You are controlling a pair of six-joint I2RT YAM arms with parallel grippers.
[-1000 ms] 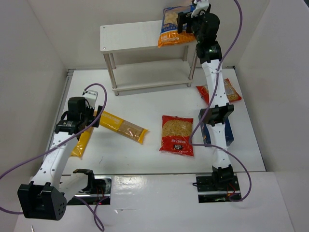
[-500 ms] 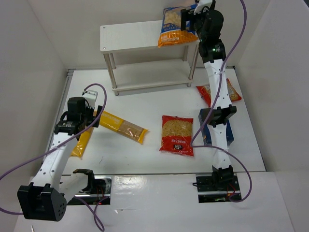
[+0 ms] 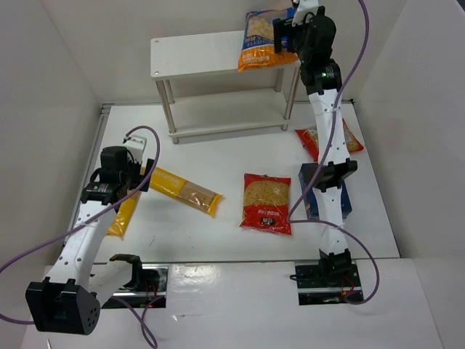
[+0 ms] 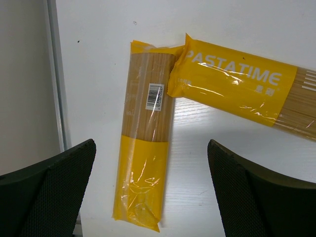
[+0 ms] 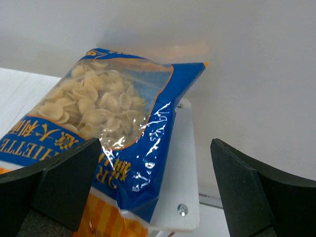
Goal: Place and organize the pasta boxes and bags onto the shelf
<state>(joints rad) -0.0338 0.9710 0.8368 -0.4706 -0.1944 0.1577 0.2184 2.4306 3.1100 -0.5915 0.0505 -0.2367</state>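
With the blue-and-orange plastic pasta bag (image 3: 254, 47) laid on the white two-tier shelf (image 3: 192, 54) and both pairs of jaws spread, the long yellow spaghetti packets (image 4: 145, 148) are judged next to be grasped.

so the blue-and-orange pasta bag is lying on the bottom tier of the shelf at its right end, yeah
No, the blue-and-orange pasta bag lies on the top tier of the shelf, at its right end; the top external view shows it.
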